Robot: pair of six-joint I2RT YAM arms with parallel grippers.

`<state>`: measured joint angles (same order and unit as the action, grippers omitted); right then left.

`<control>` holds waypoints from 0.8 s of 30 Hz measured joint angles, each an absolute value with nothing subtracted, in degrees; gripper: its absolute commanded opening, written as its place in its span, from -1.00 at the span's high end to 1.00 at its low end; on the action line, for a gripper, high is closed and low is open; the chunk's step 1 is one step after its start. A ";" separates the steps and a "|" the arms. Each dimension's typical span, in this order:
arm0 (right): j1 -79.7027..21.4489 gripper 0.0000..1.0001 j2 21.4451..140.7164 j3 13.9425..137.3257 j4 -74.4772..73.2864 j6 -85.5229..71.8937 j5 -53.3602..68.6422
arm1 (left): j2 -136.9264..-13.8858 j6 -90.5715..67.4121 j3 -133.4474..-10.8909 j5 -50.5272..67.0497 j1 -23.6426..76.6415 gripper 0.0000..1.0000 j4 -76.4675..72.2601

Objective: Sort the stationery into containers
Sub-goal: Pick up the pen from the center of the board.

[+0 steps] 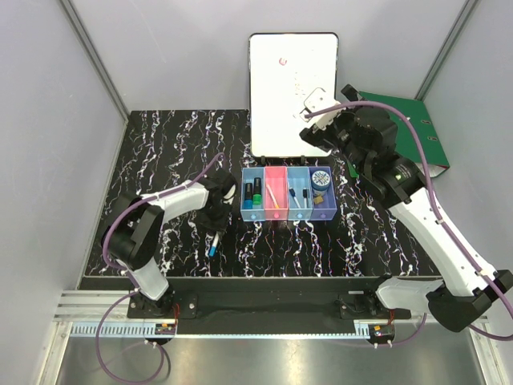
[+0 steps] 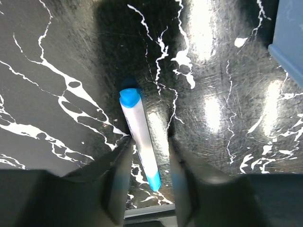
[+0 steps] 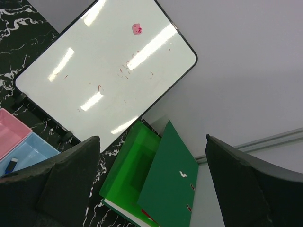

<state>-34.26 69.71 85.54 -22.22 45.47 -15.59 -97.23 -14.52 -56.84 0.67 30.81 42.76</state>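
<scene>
Closest to the left wrist camera, the left end effector (image 2: 149,147) hangs low with its fingers spread, one on each side of a white pen (image 2: 139,130) with blue ends that lies flat on the tabletop (image 1: 168,144). Whether either finger touches it I cannot tell. Just to the right of that pen stands the row of four joined bins (image 1: 287,216), its light blue end bin nearest. That bin holds two black markers (image 1: 258,191), the pink one a slim pen (image 1: 274,196), the next light blue one short pens (image 1: 295,196) with dark ends, and the purple-blue one a round blue tape roll (image 1: 321,177) with a tan block (image 1: 318,197) beside it. Behind the bins stands a whiteboard (image 1: 292,92) with faint red marks, and a green binder (image 1: 417,132) lies at the back right. The right end effector (image 3: 151,139) hovers high near both, fingers wide apart. Black tabletop, veined with white; plain grey walls (image 1: 48,120) close it in on three sides.
</scene>
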 measured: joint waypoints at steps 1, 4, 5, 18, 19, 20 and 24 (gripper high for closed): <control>-34.22 -1.00 69.93 85.95 -22.17 45.28 -15.59 | -97.25 -14.76 -56.86 0.82 30.79 0.45 42.76; -34.17 -0.99 70.81 88.05 -22.13 44.71 -15.62 | -97.76 -14.98 -57.23 1.63 30.79 0.69 42.94; -34.17 -1.00 71.05 88.88 -22.13 44.53 -15.62 | -98.10 -15.03 -57.43 1.89 30.81 0.84 43.07; -33.89 -1.00 71.22 91.13 -21.71 43.05 -15.94 | -99.68 -14.15 -59.44 2.68 30.79 1.00 45.32; -33.80 -0.99 71.22 91.13 -21.74 43.05 -15.97 | -99.55 -13.98 -59.53 2.72 30.79 1.00 45.39; -33.71 -1.00 71.22 91.13 -21.71 43.03 -15.99 | -99.46 -13.89 -59.51 2.79 30.76 1.00 45.39; -33.58 -1.00 71.22 91.13 -21.71 43.00 -16.01 | -99.02 -13.52 -59.40 3.79 30.06 1.00 45.39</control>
